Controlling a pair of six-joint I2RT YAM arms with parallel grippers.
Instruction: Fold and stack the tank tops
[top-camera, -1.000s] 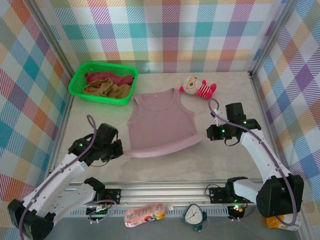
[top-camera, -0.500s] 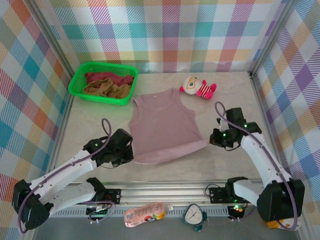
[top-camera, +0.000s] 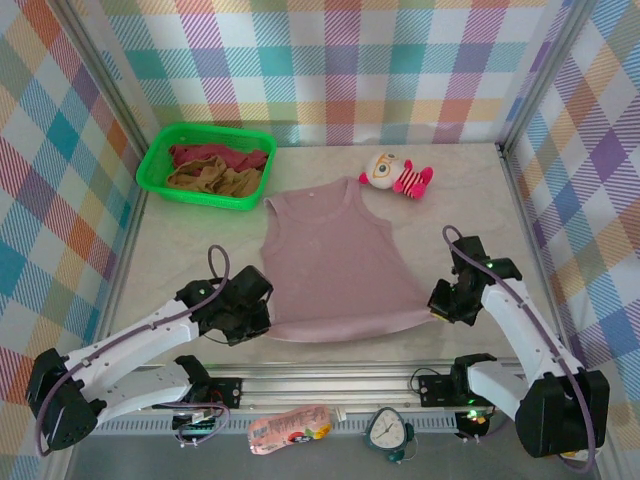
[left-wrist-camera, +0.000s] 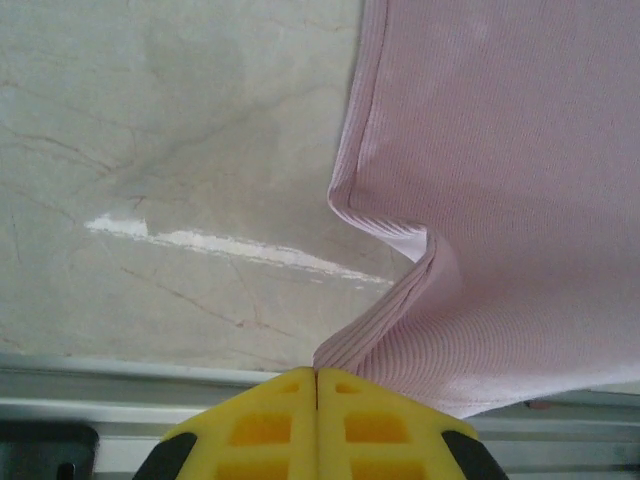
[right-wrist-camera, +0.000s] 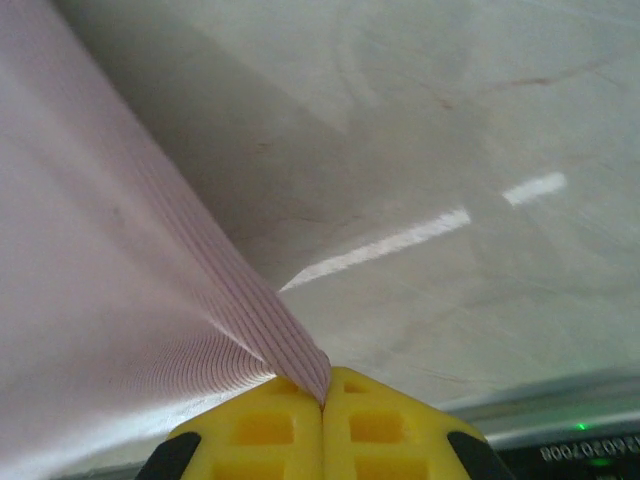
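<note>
Top external: the mauve-pink tank top (top-camera: 335, 255) lies flat at frame centre, straps up, its ribbed hem bowed downward. The left gripper (top-camera: 266, 320) and right gripper (top-camera: 437, 306) each have jaws clamped on a hem corner. Bare table (top-camera: 190, 240) flanks both sides; a metal rail (top-camera: 330, 375) runs just below the hem.
</note>
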